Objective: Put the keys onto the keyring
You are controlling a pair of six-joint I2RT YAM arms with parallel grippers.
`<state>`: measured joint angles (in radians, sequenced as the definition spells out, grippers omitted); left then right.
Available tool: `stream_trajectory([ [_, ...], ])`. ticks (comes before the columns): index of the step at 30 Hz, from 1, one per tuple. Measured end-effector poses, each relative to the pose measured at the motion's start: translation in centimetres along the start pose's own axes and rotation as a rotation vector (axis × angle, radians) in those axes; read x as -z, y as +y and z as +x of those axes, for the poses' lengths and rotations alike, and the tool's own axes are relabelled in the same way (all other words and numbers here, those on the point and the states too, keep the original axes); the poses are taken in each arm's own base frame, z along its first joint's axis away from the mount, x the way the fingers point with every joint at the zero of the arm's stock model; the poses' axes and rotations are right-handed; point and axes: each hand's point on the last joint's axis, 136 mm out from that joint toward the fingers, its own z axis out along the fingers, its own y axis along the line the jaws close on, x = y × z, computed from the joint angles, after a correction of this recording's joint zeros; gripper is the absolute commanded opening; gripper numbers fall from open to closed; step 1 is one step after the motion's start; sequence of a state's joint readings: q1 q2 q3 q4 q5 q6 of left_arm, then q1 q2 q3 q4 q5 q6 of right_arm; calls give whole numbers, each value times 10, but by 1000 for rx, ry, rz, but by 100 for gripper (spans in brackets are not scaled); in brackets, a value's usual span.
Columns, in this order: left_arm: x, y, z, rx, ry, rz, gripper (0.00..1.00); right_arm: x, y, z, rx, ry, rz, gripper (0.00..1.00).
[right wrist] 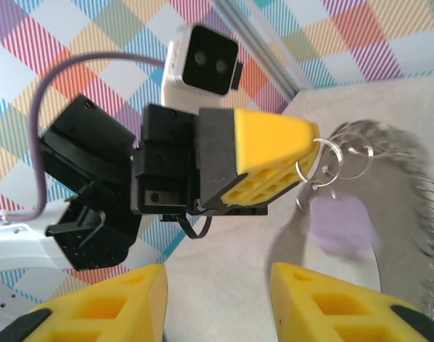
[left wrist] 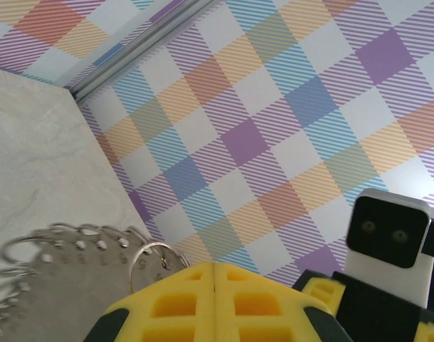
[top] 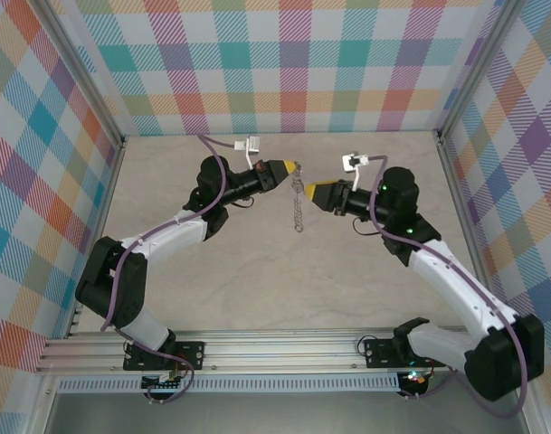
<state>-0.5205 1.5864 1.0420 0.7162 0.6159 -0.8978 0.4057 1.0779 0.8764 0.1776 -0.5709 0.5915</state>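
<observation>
Grey keyring [top: 299,204] hanging, left tool [top: 296,167] clamped

You look down on a pale beige, faintly marbled surface [top: 257,271], boxed in on three sides. At 12 o'clock stands the back wall [top: 293,63], at 9 o'clock the left wall [top: 31,181], and at 3 o'clock the right wall [top: 528,163]. All three wear the same pastel plaid of teal, orange, purple, pink and white. Grey metal posts [top: 89,86] run along the corners where the walls meet. At 6 o'clock a silver aluminium rail [top: 284,348] edges the surface. The light is soft and even, and shadows are faint.
</observation>
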Motion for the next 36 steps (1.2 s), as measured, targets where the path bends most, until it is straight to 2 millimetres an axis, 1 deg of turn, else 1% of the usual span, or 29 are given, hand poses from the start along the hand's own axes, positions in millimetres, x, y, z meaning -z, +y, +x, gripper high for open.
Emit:
stream_trajectory([
  [3, 0, -1, -1, 1, -2, 4, 0, 11, -1, -10, 5, -43, 22, 44],
  [6, 0, -2, -2, -6, -7, 12, 0, 11, -10, -13, -25, -55, 43, 44],
  [12, 0, -4, 0, -8, 2, 20, 0, -5, -34, -11, -91, -42, 53, 45],
  [17, 0, -6, 4, -9, 24, 33, 0, -18, -43, -8, -108, -22, 29, 43],
  [24, 1, -12, 8, -14, 54, 53, 0, -32, -41, -12, -112, -1, -44, 37],
  [30, 3, -18, 8, -22, 57, 67, 0, -37, -33, -18, -111, -1, -106, 34],
  [33, 4, -20, 8, -25, 62, 73, 0, -39, -33, -18, -119, 4, -125, 33],
  [36, 4, -21, 9, -25, 65, 75, 0, -42, -33, -16, -131, 11, -141, 30],
])
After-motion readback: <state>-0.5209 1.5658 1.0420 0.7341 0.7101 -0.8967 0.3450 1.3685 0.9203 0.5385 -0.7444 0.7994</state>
